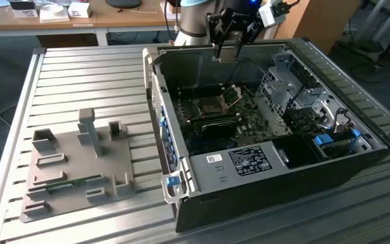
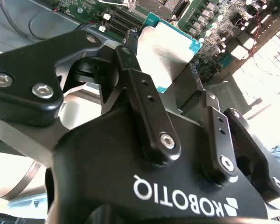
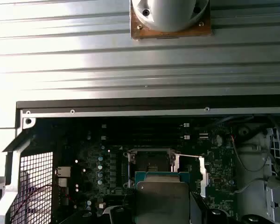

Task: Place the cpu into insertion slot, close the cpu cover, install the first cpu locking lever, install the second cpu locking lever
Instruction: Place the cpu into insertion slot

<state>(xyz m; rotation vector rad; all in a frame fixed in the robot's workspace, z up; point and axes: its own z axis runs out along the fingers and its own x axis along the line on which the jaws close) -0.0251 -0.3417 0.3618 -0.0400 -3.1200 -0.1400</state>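
The arm's black jaws are pinching the cpu [image 2: 167,49], a small flat square chip with a pale silvery face and a teal-green edge, gripping it by two opposite sides. In the exterior view the chip [image 1: 227,55] hangs in the air over the far wall of the open grey computer case [image 1: 276,193], well above the green motherboard [image 1: 249,122] and apart from it.

The insertion slot [image 1: 210,107], a square socket with a dark centre and a silvery metal rim, lies flat on the motherboard inside the case. Nothing sits in it. In the first wrist view its dark centre [image 3: 151,163] shows bare just beyond the held chip [image 3: 161,198]. The cpu cover [image 1: 232,95], a thin silvery hinged frame, stands tilted up from the side of the slot towards the exterior view's right, leaving the socket open.

The case rests on a ribbed aluminium tabletop [image 1: 79,71]. A grey fixture plate [image 1: 73,173] with upright blocks lies on the tabletop to the exterior view's left of the case.
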